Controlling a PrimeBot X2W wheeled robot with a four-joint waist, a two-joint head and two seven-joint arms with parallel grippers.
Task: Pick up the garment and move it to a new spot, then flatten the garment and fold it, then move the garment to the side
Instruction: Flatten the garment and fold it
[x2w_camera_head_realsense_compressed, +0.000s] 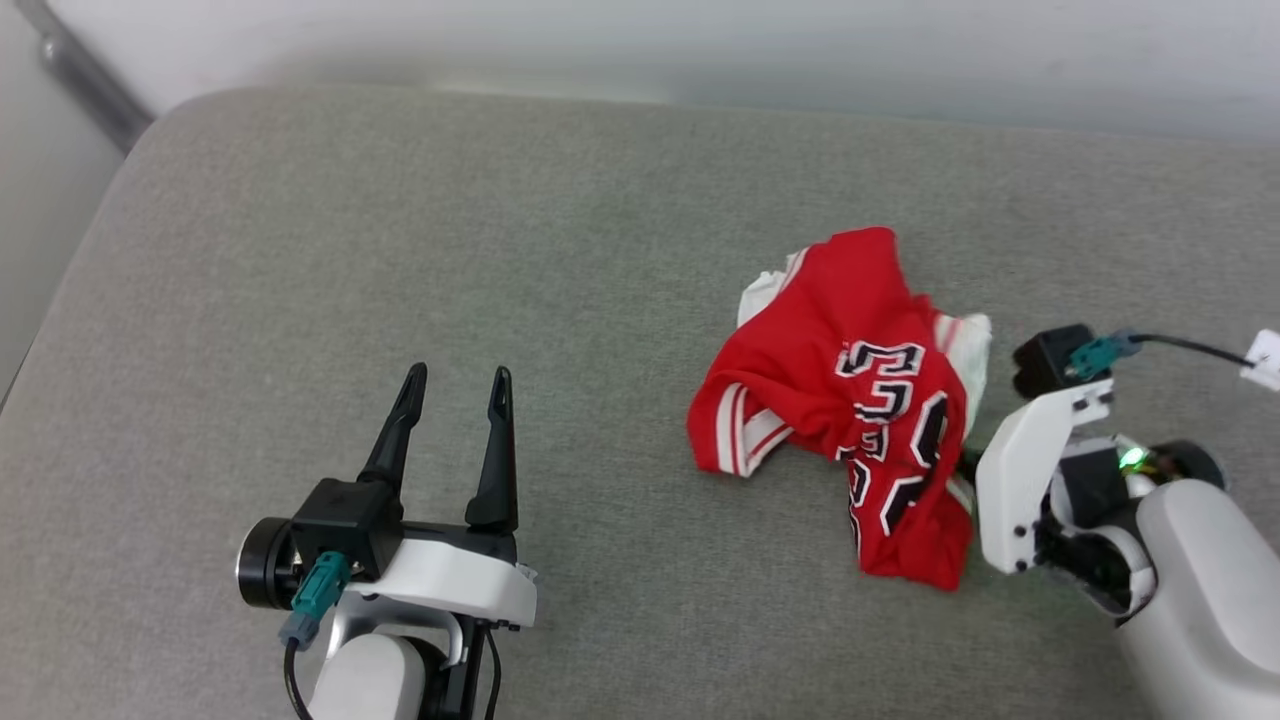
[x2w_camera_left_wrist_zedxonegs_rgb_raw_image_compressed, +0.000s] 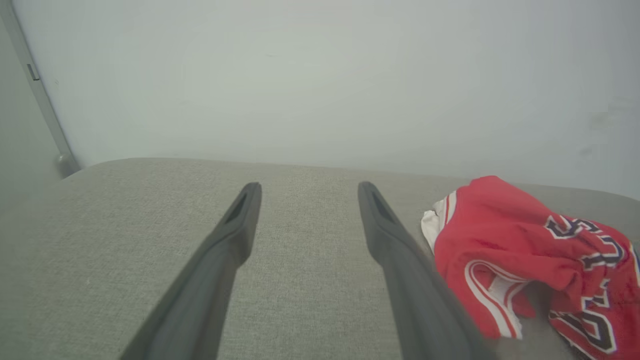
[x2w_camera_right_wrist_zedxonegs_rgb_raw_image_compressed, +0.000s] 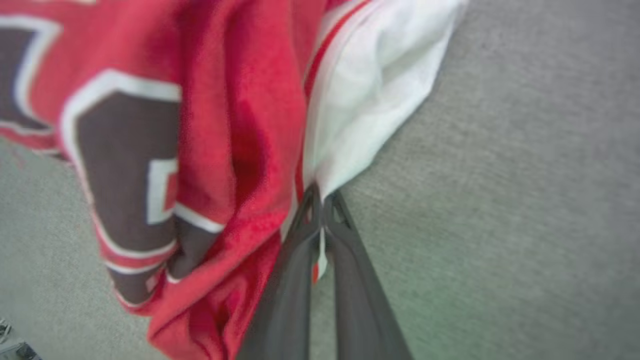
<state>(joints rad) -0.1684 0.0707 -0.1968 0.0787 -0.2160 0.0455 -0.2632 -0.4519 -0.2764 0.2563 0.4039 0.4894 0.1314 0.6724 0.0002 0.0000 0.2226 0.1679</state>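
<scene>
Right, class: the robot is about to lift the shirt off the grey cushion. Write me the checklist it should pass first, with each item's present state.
1. Right hand shut on the shirt: ok, it pinches the white-and-red edge.
2. How many layers that pinch holds: cannot tell.
3. Left hand open and apart from the shirt: ok.
4. Shirt wholly on the cushion, away from its edges: ok.
5. Shirt flat enough to fold: not ok, it is a crumpled heap.
</scene>
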